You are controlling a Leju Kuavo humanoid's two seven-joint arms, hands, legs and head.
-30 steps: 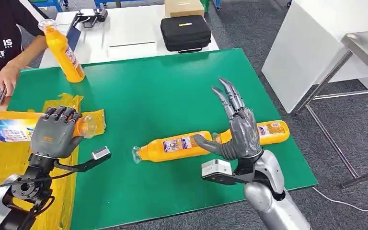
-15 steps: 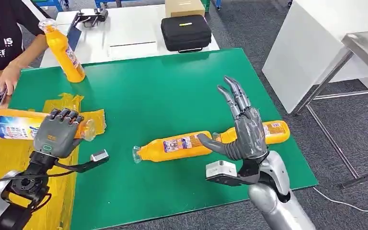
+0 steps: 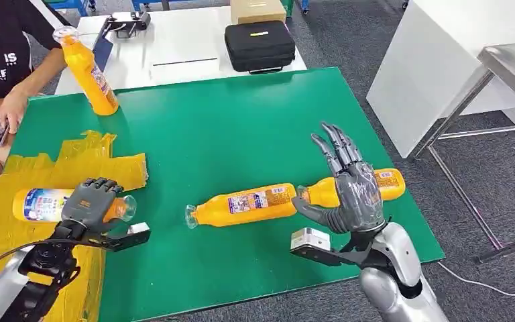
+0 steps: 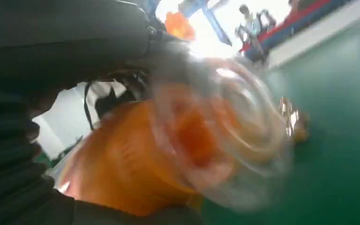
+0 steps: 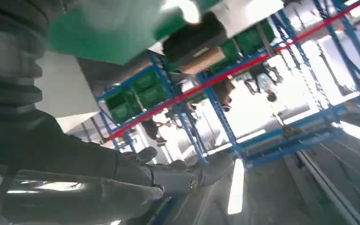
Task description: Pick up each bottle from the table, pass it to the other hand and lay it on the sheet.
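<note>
Green desk (image 3: 241,127), yellow sheet (image 3: 13,221) lower left: left hand (image 3: 90,203) grips a bottle (image 3: 40,203); lower level before release. Right hand (image 3: 349,191) spread.

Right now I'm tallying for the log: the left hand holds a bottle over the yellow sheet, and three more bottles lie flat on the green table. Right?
Not quite. The left hand does hold a bottle over the yellow sheet, but the head view shows only two bottles lying flat on the green table: one mid-table and another behind the right hand. The third stands upright.
</note>
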